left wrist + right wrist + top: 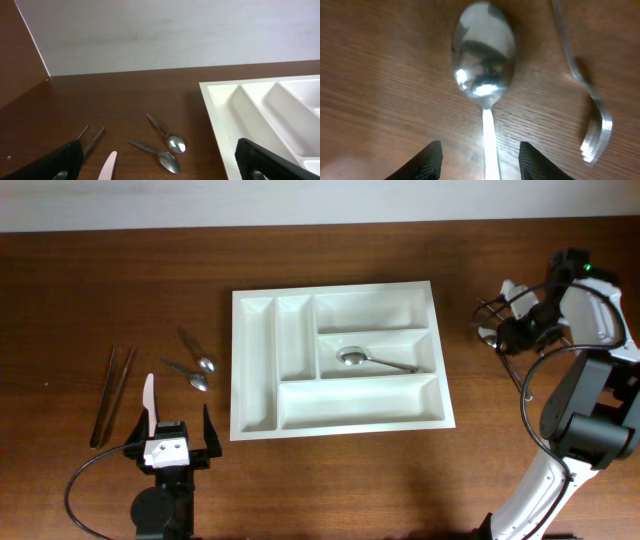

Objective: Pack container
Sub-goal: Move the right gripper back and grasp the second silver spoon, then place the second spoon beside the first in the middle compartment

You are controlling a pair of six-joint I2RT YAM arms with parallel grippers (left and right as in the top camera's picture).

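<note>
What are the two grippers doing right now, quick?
Left gripper: open, empty.
Right gripper: open, straddling a spoon handle, not gripping it.

The left arm (160, 508) sits low at the near left. Its left gripper (172, 423) points toward the far side with the jaws spread wide (both black fingers (55, 162) show at the lower corners of its wrist view). The right arm (585, 420) rises at the near right and bends over toward the far right. There the right gripper (482, 160) points steeply down, its jaws only partly apart.
</note>
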